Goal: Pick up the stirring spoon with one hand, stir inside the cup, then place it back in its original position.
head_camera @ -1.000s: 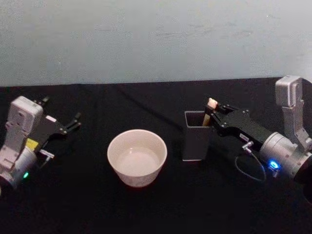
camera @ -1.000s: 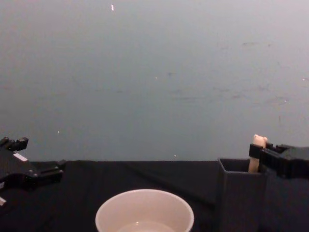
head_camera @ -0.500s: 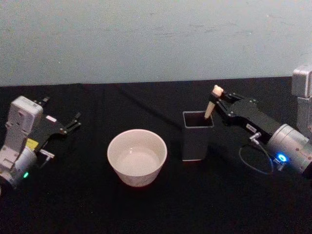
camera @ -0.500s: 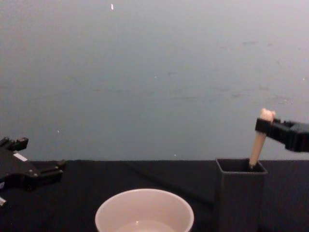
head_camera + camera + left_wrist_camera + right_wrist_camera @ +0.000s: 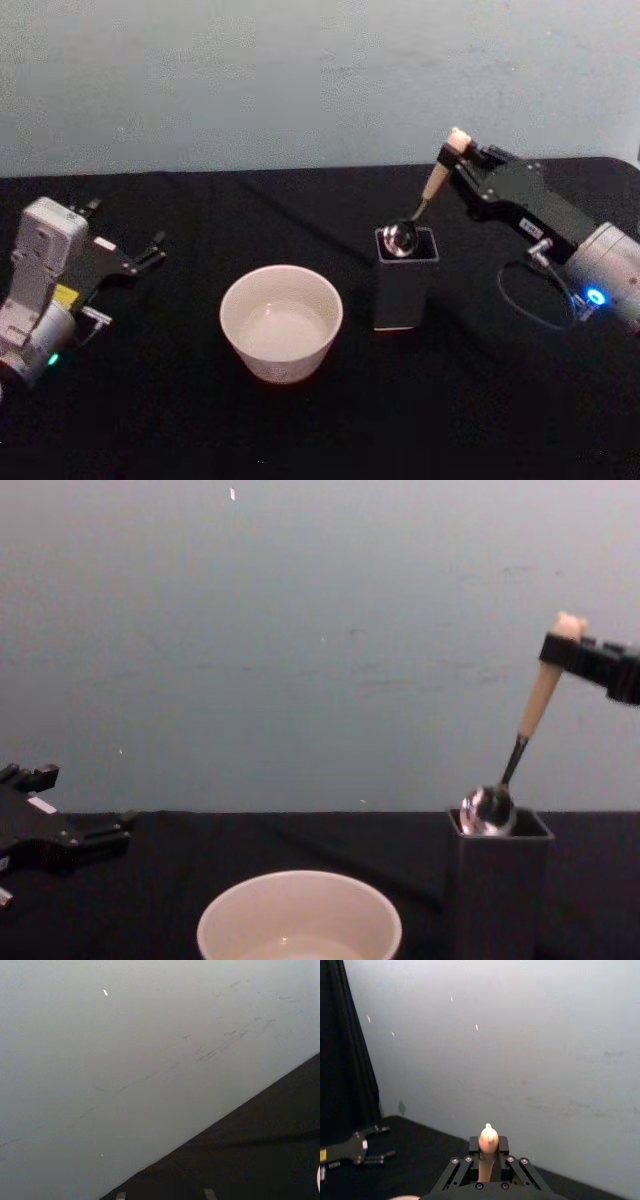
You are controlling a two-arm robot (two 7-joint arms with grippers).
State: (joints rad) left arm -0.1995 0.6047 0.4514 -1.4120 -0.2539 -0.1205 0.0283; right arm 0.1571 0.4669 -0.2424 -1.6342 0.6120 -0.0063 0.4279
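- The slim metal spoon with a beige, bear-topped handle [image 5: 435, 185] hangs tilted, its bowl at the rim of the dark grey square holder [image 5: 403, 290].
- My right gripper [image 5: 452, 158] pinches the handle top, so I judge pickup nearly done.
- Stirring in the wide off-white cup [image 5: 281, 360] and the return remain.
- My left gripper [image 5: 125, 225] sits parked, jaws spread.

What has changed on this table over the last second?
The right gripper, shut on the pale beige, bear-topped stirring spoon, has risen, lifting the spoon until its shiny metal bowl sits just at the rim of the dark grey square holder. The round off-white cup, the holder and the open left gripper stayed where they were.
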